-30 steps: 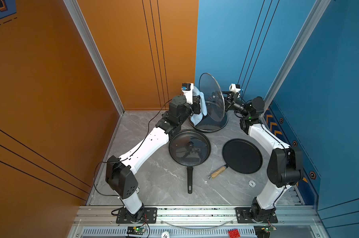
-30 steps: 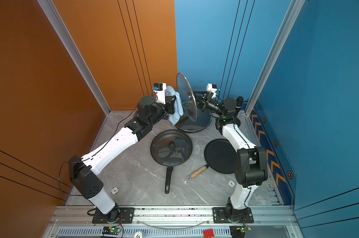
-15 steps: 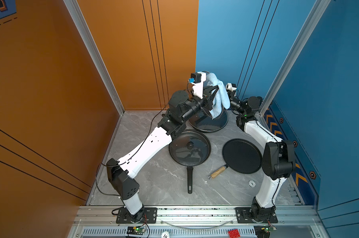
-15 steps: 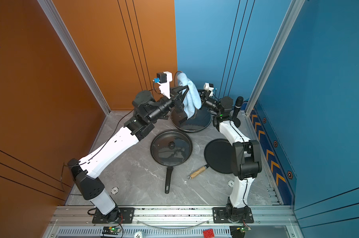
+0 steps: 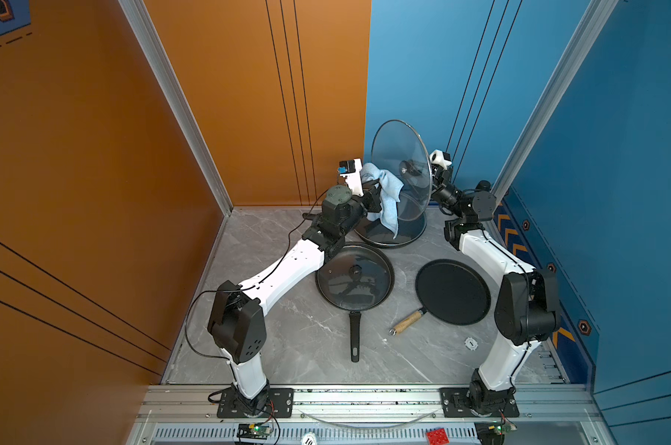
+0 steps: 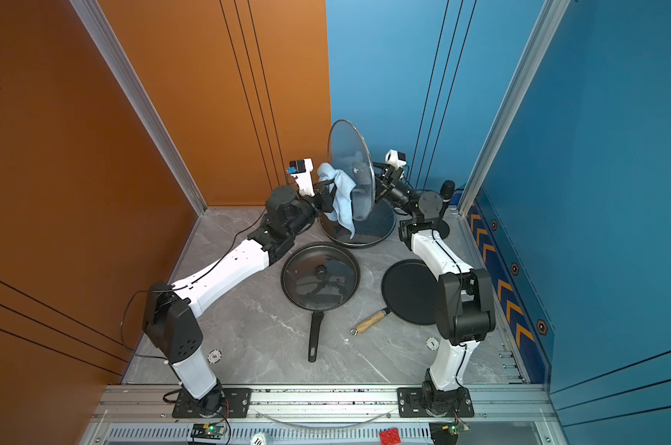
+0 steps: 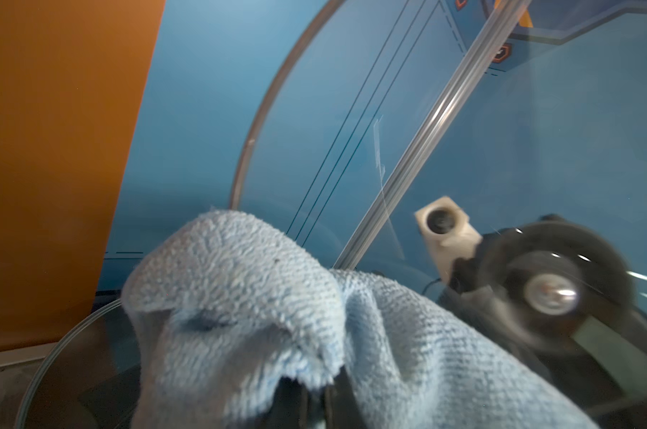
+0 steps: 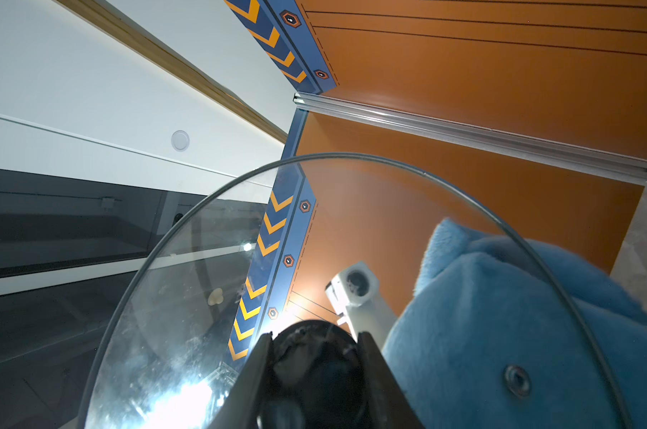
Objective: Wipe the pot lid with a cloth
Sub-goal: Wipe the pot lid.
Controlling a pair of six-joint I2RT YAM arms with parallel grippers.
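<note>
**Left gripper** (image 5: 375, 188): jaws together, clamped on the cloth (image 5: 388, 194). The fingertips are buried in its folds. The light-blue cloth is bunched over the jaws and hangs down in a tail.

**Right gripper** (image 8: 314, 369): jaws clamped on the black knob (image 8: 312, 353) of the pot lid (image 5: 397, 150).

**Pot lid:** glass with a metal rim, held on edge in the air at 12 o'clock of the table (image 5: 287, 339). The cloth is up against the face away from the knob, at the lid's 8 o'clock in both top views. Firm contact cannot be confirmed.

**Writing:**
- A white token (image 5: 471, 343) at 4 o'clock appears to read "1".
- A disc (image 5: 309, 439) on the near frame reads "10".
- The mark on a second token (image 6: 214, 356) at 8 o'clock is not legible.

**Surroundings:**
- A dark pan (image 5: 411, 240) sits directly under the lid.
- A lidded frying pan (image 5: 355, 283) is at centre, with its handle pointing to 6 o'clock.
- A flat black griddle (image 5: 453, 291) with a wooden handle is at 3 o'clock.
- A red brick (image 5: 438, 437) lies on the near frame.

**Obstructions:** the left forearm crosses the frying pan's rim at 10 o'clock. The glass stands between the two grippers.
</note>
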